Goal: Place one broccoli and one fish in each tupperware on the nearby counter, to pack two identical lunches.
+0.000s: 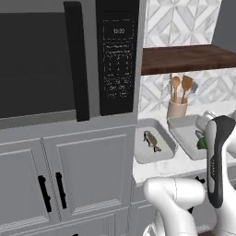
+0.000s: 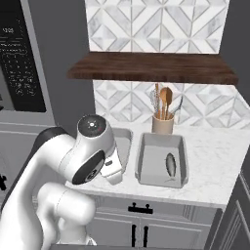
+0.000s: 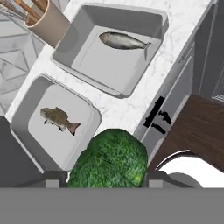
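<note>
white marble tabletop (image 2: 215, 161) runs above grey cabinets, with a dark microwave (image 1: 55, 60) at far left and a dark wooden shelf (image 2: 151, 68) over the patterned backsplash. two pale-grey tupperware trays sit side by side on it: the left tray (image 3: 24, 111) holds a brownish fish (image 3: 59, 119), the right tray (image 3: 151, 22) a silvery-grey fish (image 3: 122, 40). a tan crock (image 2: 162, 124) of wooden utensils stands just behind the trays. the claw (image 3: 107, 177) hangs above the tabletop's near edge by the left tray, its fingers clamped on a green broccoli (image 3: 109, 159)
</note>
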